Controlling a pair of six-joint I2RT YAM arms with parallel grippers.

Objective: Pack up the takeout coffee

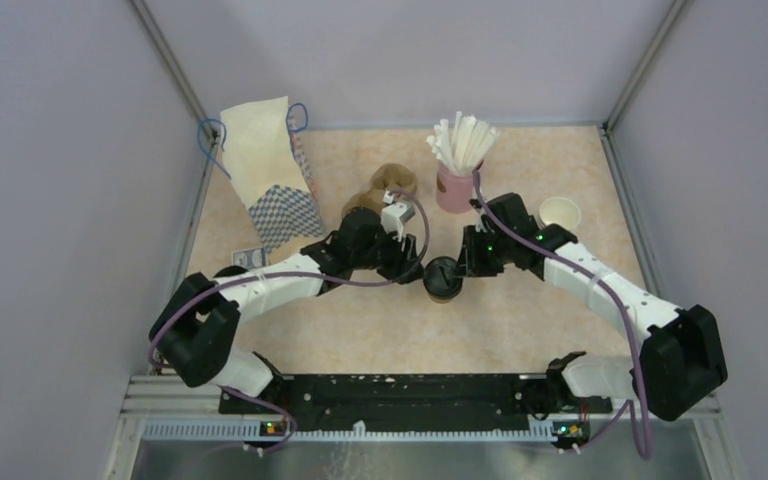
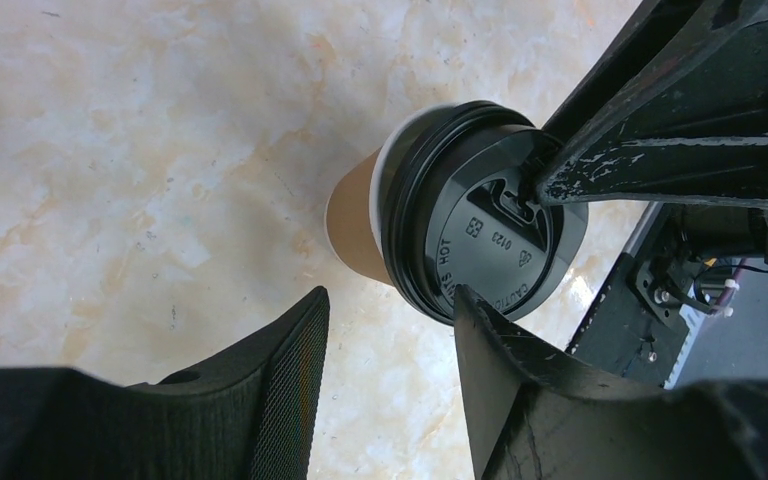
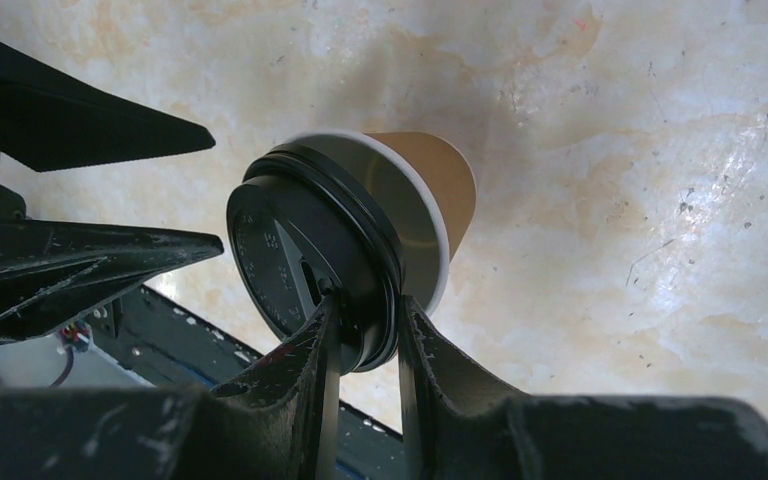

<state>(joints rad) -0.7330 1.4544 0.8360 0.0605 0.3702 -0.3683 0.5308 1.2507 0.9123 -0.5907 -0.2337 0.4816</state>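
Observation:
The takeout coffee [image 1: 442, 277], a brown paper cup with a black lid, is at the middle of the table between both arms. In the right wrist view the cup [image 3: 440, 185] shows with its lid [image 3: 290, 250] toward the camera. My right gripper [image 3: 365, 305] is shut on the lid's rim, one finger on the lid top and one under its edge. My left gripper [image 2: 390, 292] is open just short of the cup [image 2: 355, 215]. One of its fingertips [image 2: 465, 300] is at the lid's edge [image 2: 480, 240], and nothing lies between its fingers. From above, the left gripper [image 1: 412, 268] is to the cup's left and the right gripper [image 1: 463, 266] to its right.
A paper bag [image 1: 268, 170] with blue handles stands at the back left. A pink cup of white straws [image 1: 457, 180] is behind the coffee. A lidless paper cup [image 1: 560, 212] stands at the right, and a brown cup carrier lies behind the left arm. A black rail [image 1: 400, 395] runs along the near edge.

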